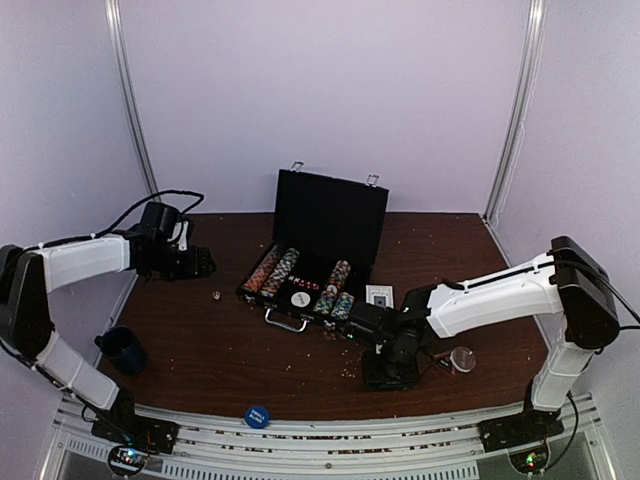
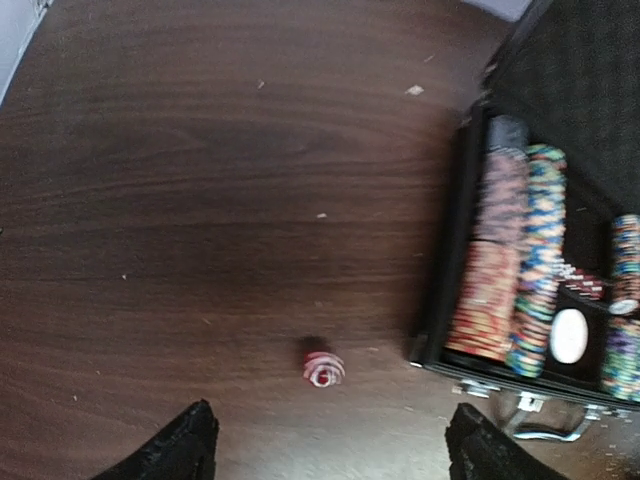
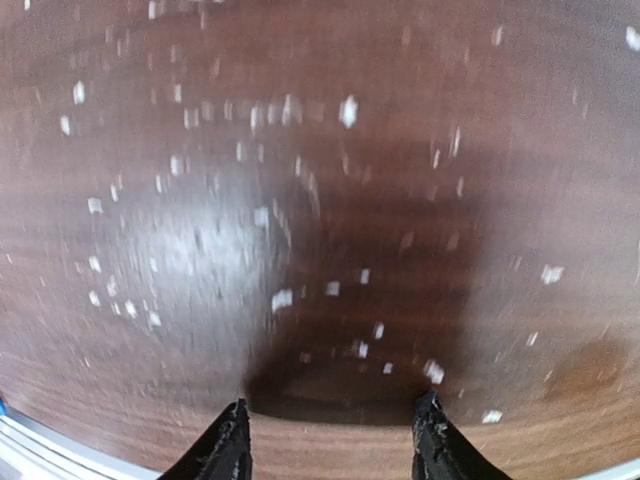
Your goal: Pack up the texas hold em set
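Observation:
The black case of the texas hold em set stands open at the table's middle, lid up, with rows of multicoloured chips and a white round button inside. The left wrist view shows the case wall, the chip rows and the white button. A small red and white die lies on the table left of the case, also seen from above as the die. My left gripper hovers open over it, left gripper. A card box lies right of the case. My right gripper is open and empty above bare table, right gripper.
A dark blue mug stands near the left arm. A blue round button lies at the front edge. A small clear round object lies by the right arm. Pale crumbs are scattered over the wood. Walls close in the table.

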Controlling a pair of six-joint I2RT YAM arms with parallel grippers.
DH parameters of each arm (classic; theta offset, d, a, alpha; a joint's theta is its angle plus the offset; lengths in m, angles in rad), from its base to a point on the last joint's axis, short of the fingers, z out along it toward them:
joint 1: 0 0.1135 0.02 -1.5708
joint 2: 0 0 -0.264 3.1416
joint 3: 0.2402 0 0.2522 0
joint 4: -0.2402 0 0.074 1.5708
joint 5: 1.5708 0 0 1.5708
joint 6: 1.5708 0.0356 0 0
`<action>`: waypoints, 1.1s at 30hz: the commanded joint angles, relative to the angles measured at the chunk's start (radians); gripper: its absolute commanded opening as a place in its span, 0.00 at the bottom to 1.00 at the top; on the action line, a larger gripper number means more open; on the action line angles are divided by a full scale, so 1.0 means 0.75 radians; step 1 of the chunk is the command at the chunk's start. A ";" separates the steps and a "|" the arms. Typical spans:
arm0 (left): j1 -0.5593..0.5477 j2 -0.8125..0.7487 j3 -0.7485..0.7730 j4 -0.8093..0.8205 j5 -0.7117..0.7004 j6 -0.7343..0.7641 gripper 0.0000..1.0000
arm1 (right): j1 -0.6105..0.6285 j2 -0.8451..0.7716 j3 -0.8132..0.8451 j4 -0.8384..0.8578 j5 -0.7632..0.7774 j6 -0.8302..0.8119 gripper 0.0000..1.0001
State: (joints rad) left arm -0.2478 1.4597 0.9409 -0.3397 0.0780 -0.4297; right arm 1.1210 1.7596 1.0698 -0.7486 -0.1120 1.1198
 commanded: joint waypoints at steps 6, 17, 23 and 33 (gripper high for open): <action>0.011 0.280 0.134 0.064 0.136 0.058 0.68 | -0.098 0.009 -0.048 0.167 0.058 -0.082 0.54; -0.017 0.400 0.090 0.080 0.330 0.052 0.38 | -0.196 0.003 -0.058 0.218 0.044 -0.130 0.54; -0.020 0.368 0.011 0.003 0.248 0.013 0.34 | -0.204 0.018 -0.056 0.214 0.032 -0.136 0.54; -0.021 0.396 -0.006 -0.072 0.150 0.001 0.21 | -0.206 0.037 -0.020 0.195 0.023 -0.141 0.54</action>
State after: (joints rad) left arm -0.2592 1.7504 0.9501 -0.3466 0.2356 -0.4187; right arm 0.9749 1.7527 1.0500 -0.6132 -0.1287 1.0241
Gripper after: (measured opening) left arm 0.233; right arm 0.540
